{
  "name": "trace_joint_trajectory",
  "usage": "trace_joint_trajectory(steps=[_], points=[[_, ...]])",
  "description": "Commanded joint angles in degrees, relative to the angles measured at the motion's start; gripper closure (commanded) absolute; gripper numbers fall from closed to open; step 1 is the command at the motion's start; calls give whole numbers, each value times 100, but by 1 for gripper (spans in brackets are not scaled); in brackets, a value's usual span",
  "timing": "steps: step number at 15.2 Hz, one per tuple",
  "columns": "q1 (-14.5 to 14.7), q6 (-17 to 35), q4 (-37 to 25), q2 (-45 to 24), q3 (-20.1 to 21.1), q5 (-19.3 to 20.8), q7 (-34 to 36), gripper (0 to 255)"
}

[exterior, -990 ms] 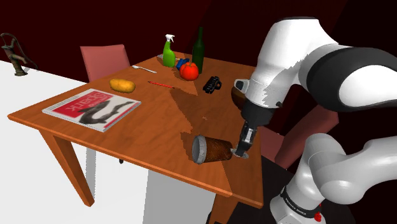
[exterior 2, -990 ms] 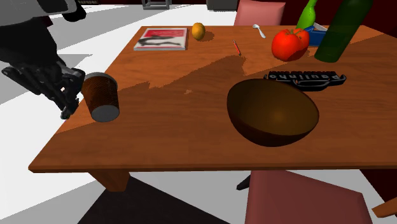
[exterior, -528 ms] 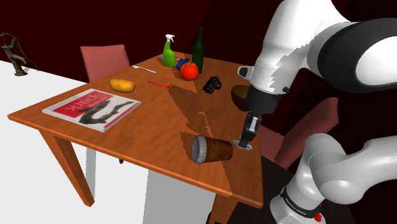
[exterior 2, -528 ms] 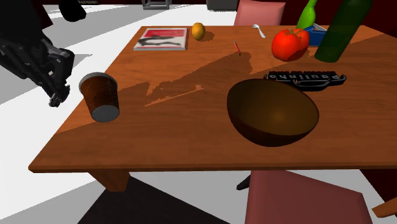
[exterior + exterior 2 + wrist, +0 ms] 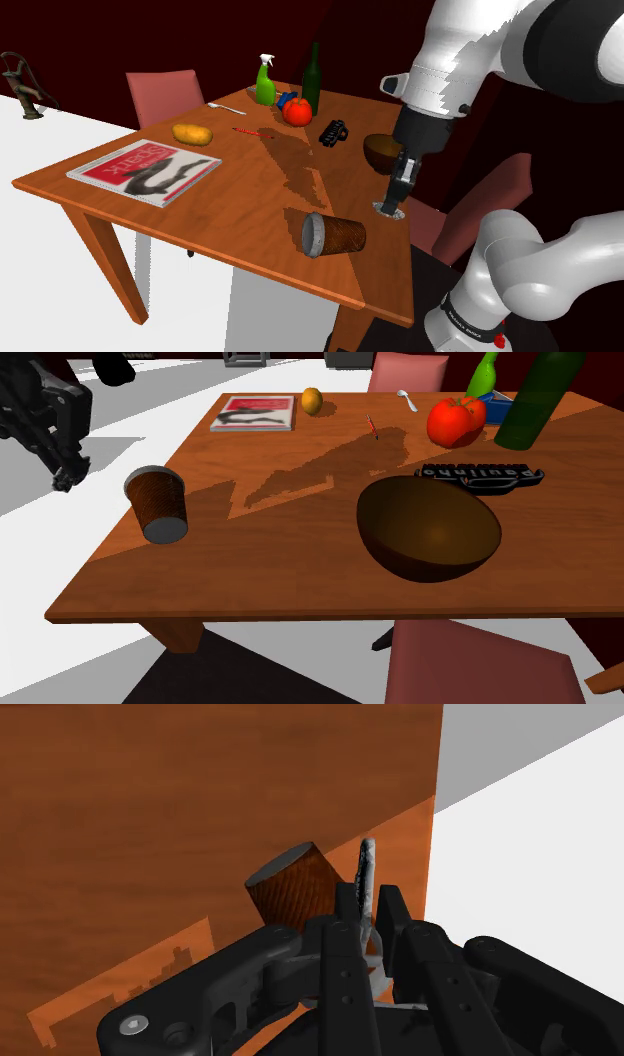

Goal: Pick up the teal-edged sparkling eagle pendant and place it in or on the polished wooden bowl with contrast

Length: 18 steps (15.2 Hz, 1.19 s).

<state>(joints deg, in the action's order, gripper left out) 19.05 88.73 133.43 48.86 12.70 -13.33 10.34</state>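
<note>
Pendant (image 5: pixel 367 876): thin, grey-white, clamped edge-on between the closed fingers of the gripper (image 5: pixel 391 207). Raised clear of the table (image 5: pixel 240 195) since a second ago, away from the tipped cup (image 5: pixel 333 234). Lift judged complete. Next: carry across to the bowl (image 5: pixel 430 527), well apart; release over it.

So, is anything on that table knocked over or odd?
Yes: the brown cup lies on its side near the table edge, nothing spilled. Near it the pincer clasps a thin grey pendant.
</note>
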Motion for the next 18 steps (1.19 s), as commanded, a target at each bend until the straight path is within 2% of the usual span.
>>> trace_joint_trajectory(steps=[1,5,12,18], points=[[-12,-127,-187,-64,-21,23,10,255],[-28,-338,-498,-162,-49,54,36,255],[-257,-437,-389,-93,-980,687,-920,255],[-455,-440,-534,-290,-1765,1229,-1736,255]])
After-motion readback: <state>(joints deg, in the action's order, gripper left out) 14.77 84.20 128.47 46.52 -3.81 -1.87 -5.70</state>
